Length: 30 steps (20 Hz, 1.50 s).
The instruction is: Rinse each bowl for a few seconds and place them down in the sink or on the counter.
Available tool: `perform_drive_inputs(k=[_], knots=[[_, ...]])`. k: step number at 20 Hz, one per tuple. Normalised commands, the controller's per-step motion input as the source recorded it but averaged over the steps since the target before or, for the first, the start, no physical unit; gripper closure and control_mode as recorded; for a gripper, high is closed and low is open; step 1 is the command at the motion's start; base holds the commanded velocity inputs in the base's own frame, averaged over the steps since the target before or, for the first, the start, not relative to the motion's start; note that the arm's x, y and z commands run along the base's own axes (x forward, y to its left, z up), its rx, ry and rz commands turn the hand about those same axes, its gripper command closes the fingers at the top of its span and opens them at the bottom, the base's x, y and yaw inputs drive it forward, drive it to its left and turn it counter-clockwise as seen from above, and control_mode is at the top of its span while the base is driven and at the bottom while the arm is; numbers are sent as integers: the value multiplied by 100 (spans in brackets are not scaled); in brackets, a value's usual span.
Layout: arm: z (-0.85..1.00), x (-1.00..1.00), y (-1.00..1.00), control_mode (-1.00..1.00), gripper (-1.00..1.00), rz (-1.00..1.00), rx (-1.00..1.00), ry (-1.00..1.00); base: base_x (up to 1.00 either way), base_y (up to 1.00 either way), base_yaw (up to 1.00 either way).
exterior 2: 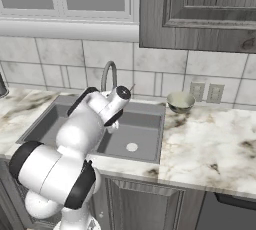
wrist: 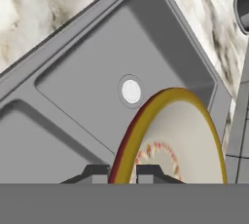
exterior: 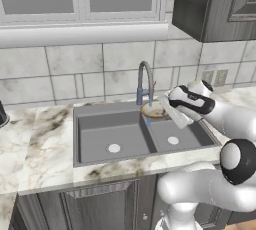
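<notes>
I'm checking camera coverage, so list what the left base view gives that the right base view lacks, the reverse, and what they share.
Left base view: the gripper shut on the held bowl under the faucet, and both drains of the sink. Right base view: a second bowl upright on the counter, right of the sink. Shared: faucet, sink, counter, arm.

arm (exterior 2: 75, 139): glossy white rounded links; joints: dark black bands; tool (wrist: 121, 172): small dark fingertips

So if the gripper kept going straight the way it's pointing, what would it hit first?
Probably the floor of the sink basin near its drain; the gripper is shut on a bowl. Depth is unclear.
</notes>
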Motion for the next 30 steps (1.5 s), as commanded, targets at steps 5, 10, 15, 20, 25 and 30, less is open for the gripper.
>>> perform_drive_inputs(k=[5,10,15,20,25,30], knots=[[-20,49,0,-100,100,8,1,0,0,0,0],[4,10,-22,-100,100,5,0,-1,0,0,0],[20,-13,-45,-100,100,0,0,-1,0,0,0],[17,-18,-45,-100,100,-6,0,0,0,0,0],[13,-12,-41,-100,100,-17,-1,0,0,0,0],[4,-14,-49,-100,100,-25,0,0,0,0,0]])
